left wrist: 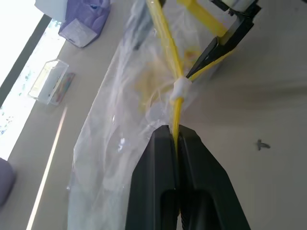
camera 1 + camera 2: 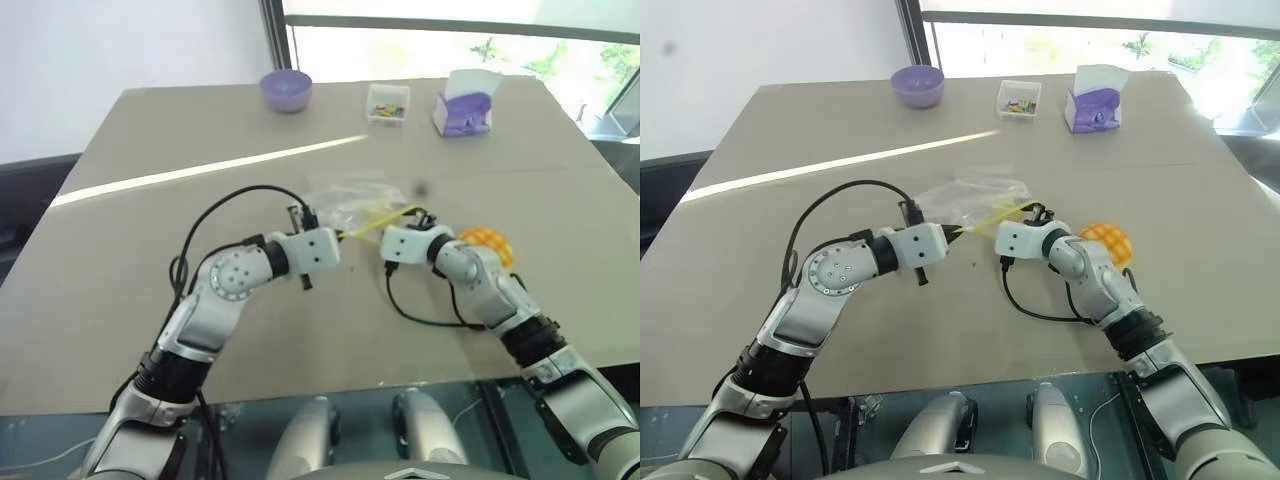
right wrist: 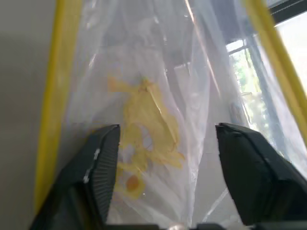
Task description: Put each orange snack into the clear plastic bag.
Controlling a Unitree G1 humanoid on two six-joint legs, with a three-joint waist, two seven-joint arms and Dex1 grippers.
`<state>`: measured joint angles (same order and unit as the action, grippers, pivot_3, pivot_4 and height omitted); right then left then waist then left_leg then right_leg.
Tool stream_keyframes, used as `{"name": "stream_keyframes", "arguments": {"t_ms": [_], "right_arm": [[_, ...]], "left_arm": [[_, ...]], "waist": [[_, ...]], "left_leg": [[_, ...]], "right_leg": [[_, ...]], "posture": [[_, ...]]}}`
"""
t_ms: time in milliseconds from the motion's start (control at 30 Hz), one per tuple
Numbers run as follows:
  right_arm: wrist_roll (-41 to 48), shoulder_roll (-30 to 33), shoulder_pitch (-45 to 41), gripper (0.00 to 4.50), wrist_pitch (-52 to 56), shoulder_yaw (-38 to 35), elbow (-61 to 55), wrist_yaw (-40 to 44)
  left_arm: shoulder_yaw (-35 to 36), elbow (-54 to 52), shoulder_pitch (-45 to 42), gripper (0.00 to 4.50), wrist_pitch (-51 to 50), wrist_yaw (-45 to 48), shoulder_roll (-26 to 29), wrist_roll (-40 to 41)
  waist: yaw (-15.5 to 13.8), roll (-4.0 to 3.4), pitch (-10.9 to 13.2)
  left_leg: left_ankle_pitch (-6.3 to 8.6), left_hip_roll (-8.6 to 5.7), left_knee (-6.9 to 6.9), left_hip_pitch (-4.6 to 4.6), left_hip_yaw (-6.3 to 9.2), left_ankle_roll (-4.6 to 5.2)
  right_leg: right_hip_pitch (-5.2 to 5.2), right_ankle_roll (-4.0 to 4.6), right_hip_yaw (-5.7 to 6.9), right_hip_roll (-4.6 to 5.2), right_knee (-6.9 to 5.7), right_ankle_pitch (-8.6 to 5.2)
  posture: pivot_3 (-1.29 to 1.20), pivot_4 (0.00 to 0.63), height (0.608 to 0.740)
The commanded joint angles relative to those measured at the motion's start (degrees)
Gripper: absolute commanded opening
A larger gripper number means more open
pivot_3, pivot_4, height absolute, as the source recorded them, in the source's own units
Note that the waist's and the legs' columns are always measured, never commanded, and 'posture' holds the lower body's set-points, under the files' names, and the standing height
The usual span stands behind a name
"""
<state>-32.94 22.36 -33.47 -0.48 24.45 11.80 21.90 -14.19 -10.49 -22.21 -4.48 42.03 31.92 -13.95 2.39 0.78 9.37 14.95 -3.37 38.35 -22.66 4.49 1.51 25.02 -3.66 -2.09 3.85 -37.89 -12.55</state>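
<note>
The clear plastic bag [image 2: 350, 200] lies crinkled mid-table, its yellow seal strip [image 1: 165, 43] pulled up toward me. My left gripper [image 1: 173, 132] is shut on that yellow strip at the bag's near corner. My right gripper [image 3: 165, 139] stands open at the bag's mouth, with the clear film and yellow edges spread right ahead of its fingers. The orange snack [image 2: 487, 243], a round golden bun with a grid pattern, sits on the table just behind my right wrist, outside the bag. Yellow crumbs or print [image 3: 144, 120] show through the film.
At the far edge of the table stand a purple bowl [image 2: 286, 90], a small clear box of colourful bits [image 2: 387, 104] and a purple-and-white tissue box [image 2: 464, 105]. Black cables loop from both wrists over the tabletop [image 2: 120, 270].
</note>
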Motion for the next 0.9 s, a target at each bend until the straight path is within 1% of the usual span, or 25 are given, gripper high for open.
{"name": "stream_keyframes", "arguments": {"t_ms": [33,233,333,433,533,667,767,900], "right_arm": [[-0.77,0.87,0.91,4.43,0.42,-0.19,0.34,0.40],[-0.41,1.80,2.06,4.43,0.48,-0.67,-0.76,1.63],[5.57,2.50,3.99,4.43,0.76,-4.11,-5.23,5.29],[10.60,3.67,5.36,4.43,1.73,-7.33,-9.71,8.49],[13.27,4.70,6.12,4.43,2.24,-9.62,-12.08,9.51],[22.79,3.97,8.89,4.43,8.07,-14.81,-19.02,13.78],[29.27,5.09,12.94,4.43,14.61,-19.83,-26.96,16.22],[31.07,7.85,19.54,4.43,21.23,-25.98,-31.40,14.68]], "left_arm": [[1.25,-0.77,-0.88,0.00,0.44,-1.05,0.41,-0.04],[1.94,2.07,-1.75,0.00,-2.09,-3.30,-0.59,-0.91],[3.37,5.59,-3.44,0.00,-5.98,-5.37,-1.75,-0.76],[3.89,8.03,-4.86,0.00,-7.72,-6.37,-1.98,-0.41],[3.98,9.46,-5.69,0.00,-8.22,-7.05,-2.28,-0.06],[4.27,10.72,-6.37,0.00,-8.34,-7.32,-3.29,1.04],[5.01,11.92,-7.23,0.00,-8.60,-7.18,-3.83,2.50],[5.73,13.52,-8.07,0.00,-6.88,-6.58,-4.40,4.96]], "waist": [[-0.01,0.00,0.00],[-0.15,0.00,0.00],[-0.24,0.01,-0.01],[-0.24,0.00,0.00],[-0.20,0.00,0.00],[-0.28,0.00,0.00],[-0.58,0.01,0.00],[-1.50,0.01,0.00]], "left_leg": [[0.00,0.01,0.00,0.01,0.00,0.00],[0.00,-0.01,0.01,0.01,0.00,0.00],[0.00,-0.01,0.01,0.01,0.01,0.01],[0.05,-0.01,0.01,0.01,0.04,0.09],[0.09,-0.02,0.03,0.01,0.04,0.16],[0.08,0.00,0.01,0.01,0.10,0.13],[0.10,-0.01,0.03,-0.03,0.11,0.18],[0.13,-0.04,0.07,-0.03,0.16,0.22]], "right_leg": [[0.00,0.00,-0.01,-0.01,-0.01,0.00],[-0.02,0.00,0.00,0.01,0.00,0.00],[-0.02,0.00,0.01,0.00,0.00,0.00],[-0.06,0.00,0.03,0.00,0.02,0.00],[-0.07,-0.01,0.03,0.01,0.02,0.00],[-0.07,0.00,0.08,0.00,0.02,0.00],[-0.08,0.00,0.10,0.06,0.05,0.00],[-0.15,-0.01,0.18,0.11,0.08,0.00]], "posture": [[0.00,0.150,0.740],[0.00,0.150,0.740],[0.00,0.150,0.740],[0.00,0.150,0.740],[0.00,0.150,0.740],[0.00,0.150,0.740],[0.00,0.150,0.740],[0.00,0.150,0.740]]}}
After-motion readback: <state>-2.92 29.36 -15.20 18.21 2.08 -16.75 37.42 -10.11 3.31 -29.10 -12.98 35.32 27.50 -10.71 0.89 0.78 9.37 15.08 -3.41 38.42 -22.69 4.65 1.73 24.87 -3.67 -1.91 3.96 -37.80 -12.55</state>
